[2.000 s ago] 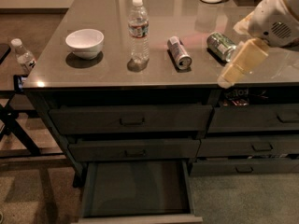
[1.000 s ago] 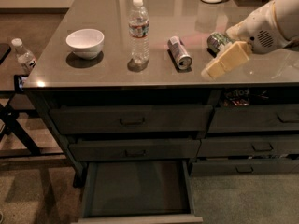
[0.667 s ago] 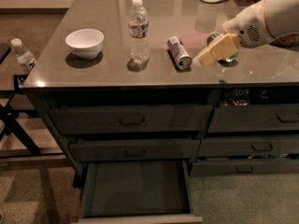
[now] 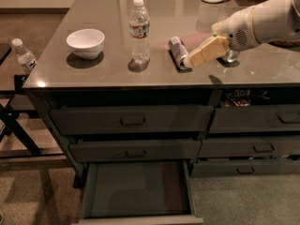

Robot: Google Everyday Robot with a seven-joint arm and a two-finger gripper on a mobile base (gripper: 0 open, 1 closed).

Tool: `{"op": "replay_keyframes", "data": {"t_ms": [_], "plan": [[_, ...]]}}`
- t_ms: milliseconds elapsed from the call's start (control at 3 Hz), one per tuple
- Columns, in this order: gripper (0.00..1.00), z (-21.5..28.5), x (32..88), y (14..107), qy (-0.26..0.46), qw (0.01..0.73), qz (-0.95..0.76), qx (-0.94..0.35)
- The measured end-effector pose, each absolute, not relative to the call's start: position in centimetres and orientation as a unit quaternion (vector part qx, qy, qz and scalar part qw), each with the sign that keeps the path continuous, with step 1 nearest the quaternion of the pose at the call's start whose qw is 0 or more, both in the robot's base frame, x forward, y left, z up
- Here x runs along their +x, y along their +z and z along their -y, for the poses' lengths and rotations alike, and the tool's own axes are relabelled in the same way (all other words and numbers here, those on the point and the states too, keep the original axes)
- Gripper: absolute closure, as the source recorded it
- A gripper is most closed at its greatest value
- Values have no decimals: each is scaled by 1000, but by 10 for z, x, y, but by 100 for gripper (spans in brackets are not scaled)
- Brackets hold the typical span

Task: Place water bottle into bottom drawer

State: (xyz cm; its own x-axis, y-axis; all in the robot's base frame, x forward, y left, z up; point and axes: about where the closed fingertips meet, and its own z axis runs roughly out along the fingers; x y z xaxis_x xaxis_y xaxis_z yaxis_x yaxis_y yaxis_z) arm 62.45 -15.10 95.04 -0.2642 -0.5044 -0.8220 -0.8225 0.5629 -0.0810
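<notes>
Task barely begun: the slim clear plastic water bottle with white cap stands upright and ungrasped mid-counter, left of the cream-coloured gripper (open) just beside a lying silver can, while the wide dark grey bottom drawer is pulled out, bottle not yet in it.

Single view only. High vantage in front of desk, facing forward and steeply down onto top and drawer fronts. Mid range: near edge and both drawer columns in frame; open bottom drawer cropped at lower edge. Arm enters from right edge; gripper over desk top, right of centre, just beside lying can.
</notes>
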Motion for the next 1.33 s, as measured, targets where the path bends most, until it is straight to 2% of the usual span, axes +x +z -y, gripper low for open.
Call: {"op": "replay_keyframes", "data": {"t_ms": [667, 1333], "plan": [[0, 84, 685, 944, 247, 455, -728, -449], [0, 72, 691, 937, 262, 460, -722, -445]]}}
